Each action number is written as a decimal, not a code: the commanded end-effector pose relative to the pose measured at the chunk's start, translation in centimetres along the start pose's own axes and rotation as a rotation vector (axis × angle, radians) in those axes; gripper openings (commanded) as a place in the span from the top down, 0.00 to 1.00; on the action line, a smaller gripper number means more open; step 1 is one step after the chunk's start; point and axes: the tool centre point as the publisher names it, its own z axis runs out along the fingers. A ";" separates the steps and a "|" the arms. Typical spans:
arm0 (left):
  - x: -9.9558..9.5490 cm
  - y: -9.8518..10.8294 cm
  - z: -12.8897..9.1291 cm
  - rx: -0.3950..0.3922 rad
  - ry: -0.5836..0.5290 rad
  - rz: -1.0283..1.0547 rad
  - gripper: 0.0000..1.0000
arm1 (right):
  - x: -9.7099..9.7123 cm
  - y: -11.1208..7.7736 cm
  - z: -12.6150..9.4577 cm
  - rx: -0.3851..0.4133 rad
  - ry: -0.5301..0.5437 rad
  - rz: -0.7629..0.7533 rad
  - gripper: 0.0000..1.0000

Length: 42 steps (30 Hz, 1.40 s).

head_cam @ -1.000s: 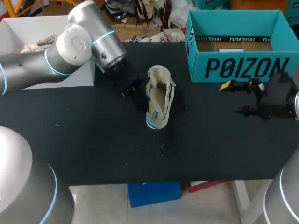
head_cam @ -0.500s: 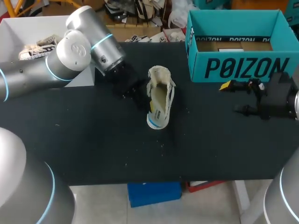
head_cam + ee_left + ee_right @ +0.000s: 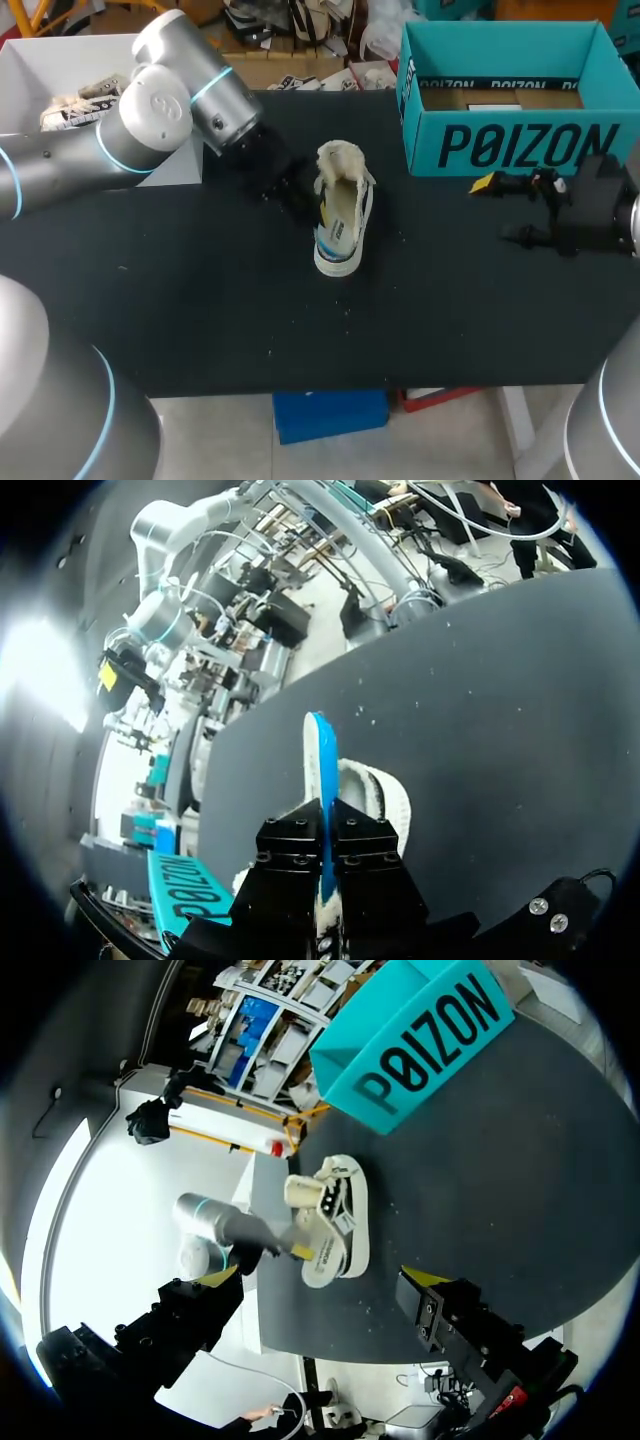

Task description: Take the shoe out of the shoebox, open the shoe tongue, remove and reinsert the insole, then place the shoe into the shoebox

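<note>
- My left gripper (image 3: 327, 830) is pinched down narrow, both fingers close on a thin blue-edged strip: the insole, already free of the shoe (image 3: 342, 215).
- My right gripper (image 3: 495, 210) has its fingers spread wide and holds nothing. It sits just in front of the shoebox (image 3: 510, 145), toward the table's right side.
- The shoe is out of the box, on the table near the middle. Its long axis runs from the far edge toward the near edge, with the opening turned upward and pale lining showing. The insole's blue-rimmed end lies toward the near edge.
- The left gripper meets the shoe on its left flank, across the long axis, and touches it. The right gripper is well apart on the shoe's other side, fingers pointed toward it, so the left arm is much the nearer.
- I judge this to be the insole step. Nothing pins the shoe down, so a push here could drag or tip the whole shoe instead of seating the insole.
- The table (image 3: 200, 300) is matte black, with a few pale specks scattered near the shoe.
- The shoebox stands open-topped at the far right, well apart from the shoe. The way back to it passes the right gripper.
</note>
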 end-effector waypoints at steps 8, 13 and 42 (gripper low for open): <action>-0.6 2.6 0.1 -0.016 0.002 -0.007 1.00 | 0.1 0.0 0.1 -0.002 -0.002 0.001 0.00; -0.6 3.2 0.1 -0.028 0.013 -0.019 1.00 | 0.1 0.0 0.1 -0.002 -0.002 0.001 0.00; -1.5 -2.5 -0.6 0.027 0.055 0.019 0.62 | 0.1 0.0 0.1 -0.002 -0.002 0.001 0.00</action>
